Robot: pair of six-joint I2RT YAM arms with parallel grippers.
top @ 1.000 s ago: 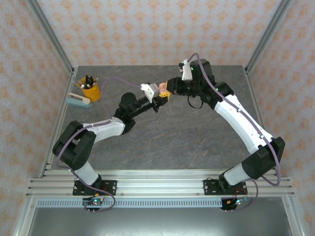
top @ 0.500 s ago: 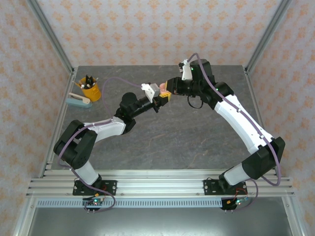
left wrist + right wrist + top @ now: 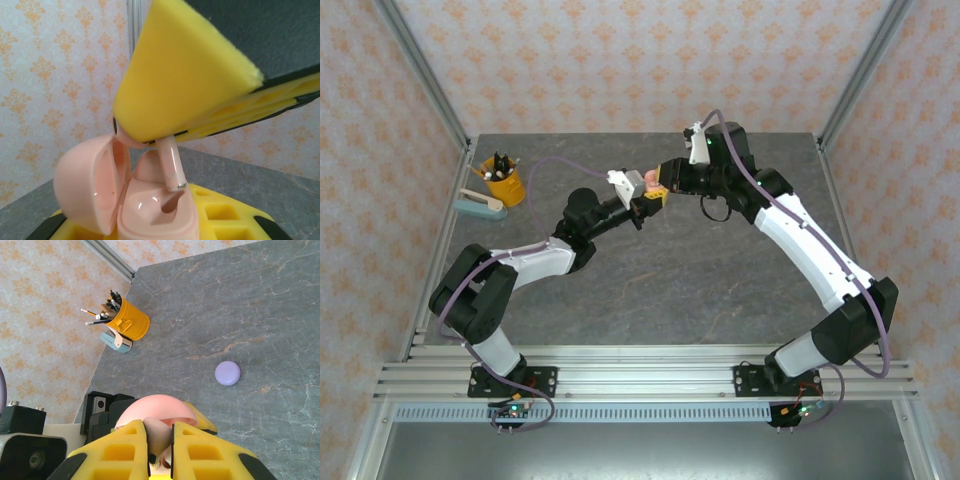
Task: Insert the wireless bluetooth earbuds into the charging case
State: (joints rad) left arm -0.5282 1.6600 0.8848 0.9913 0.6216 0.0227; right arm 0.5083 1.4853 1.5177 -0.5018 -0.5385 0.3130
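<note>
Earbud (image 3: 171,167) over case (image 3: 150,210); pen cup (image 3: 129,322) apart.

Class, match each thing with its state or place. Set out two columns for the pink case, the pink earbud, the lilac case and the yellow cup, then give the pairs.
1. pink case
2. pink earbud
3. lilac case
4. yellow cup

A. lying flat on the table
B. holding pens
C. open
D. stem pointing down at a socket

Pairs: 1-C; 2-D; 3-A; 4-B
</note>
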